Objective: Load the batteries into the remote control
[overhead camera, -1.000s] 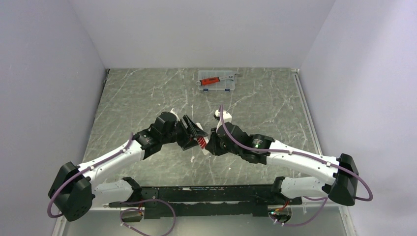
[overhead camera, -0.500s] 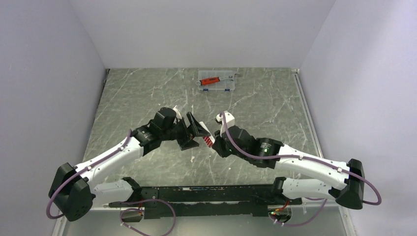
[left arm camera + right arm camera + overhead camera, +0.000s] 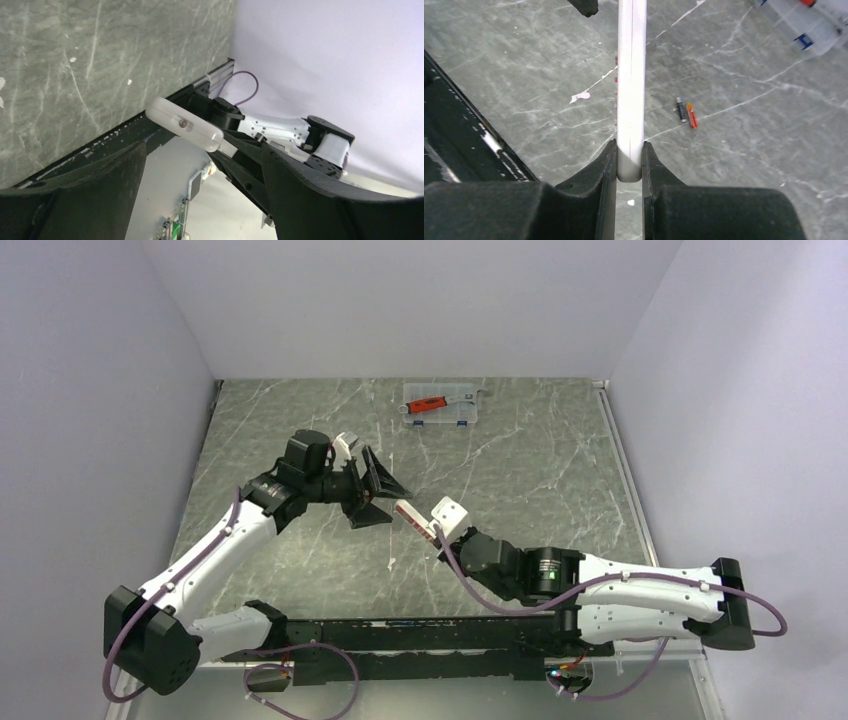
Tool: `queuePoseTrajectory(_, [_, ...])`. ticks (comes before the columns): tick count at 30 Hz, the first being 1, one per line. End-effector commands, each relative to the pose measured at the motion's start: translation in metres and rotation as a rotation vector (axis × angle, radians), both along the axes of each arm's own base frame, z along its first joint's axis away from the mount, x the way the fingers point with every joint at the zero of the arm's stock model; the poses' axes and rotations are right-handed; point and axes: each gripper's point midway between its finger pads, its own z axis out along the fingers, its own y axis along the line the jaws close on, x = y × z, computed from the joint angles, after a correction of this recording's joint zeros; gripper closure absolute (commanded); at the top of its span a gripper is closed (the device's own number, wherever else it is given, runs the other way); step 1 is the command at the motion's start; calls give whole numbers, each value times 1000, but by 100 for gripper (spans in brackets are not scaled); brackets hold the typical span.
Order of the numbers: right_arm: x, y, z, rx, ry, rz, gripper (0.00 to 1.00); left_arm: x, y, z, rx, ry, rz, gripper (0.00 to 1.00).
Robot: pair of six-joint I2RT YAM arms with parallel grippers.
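The remote control (image 3: 631,75) is a white bar held on edge off the table, with my right gripper (image 3: 629,160) shut on its near end. In the top view the remote control (image 3: 408,511) shows a red face and points toward my left gripper (image 3: 378,497), which stands wide open just left of it, not touching. From the left wrist, the remote control (image 3: 184,124) hangs beyond my open left gripper (image 3: 202,165). Two batteries (image 3: 686,112), one dark with a silver end and one orange, lie side by side on the table to the right of the remote.
A clear plastic case (image 3: 440,405) with a red-handled tool on it sits at the back of the marble table (image 3: 540,460); its corner (image 3: 819,25) shows in the right wrist view. A white fleck (image 3: 581,95) lies on the table.
My left gripper has opened, let go of the remote and drawn back to the left and away. My right arm has kept the remote and swung it slightly farther out.
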Motion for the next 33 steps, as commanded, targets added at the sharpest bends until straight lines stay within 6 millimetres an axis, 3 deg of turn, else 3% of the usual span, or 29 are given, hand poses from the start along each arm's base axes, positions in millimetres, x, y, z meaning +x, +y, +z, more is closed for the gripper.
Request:
queuePoseTrajectory(1, [9,0,20,-21,-172,-17,100,-16,0,20,-58,8,-107,11])
queuePoseTrajectory(11, [5,-2,28,-163,-417,16,100,-35,-1,25,-112,85,-186,23])
queuePoseTrajectory(18, [5,0,34,-180,-496,15,100,-45,0,26,-131,129,-209,32])
queuePoseTrajectory(33, [-8,4,35,-251,-645,75,100,-42,-2,26,-162,150,-182,46])
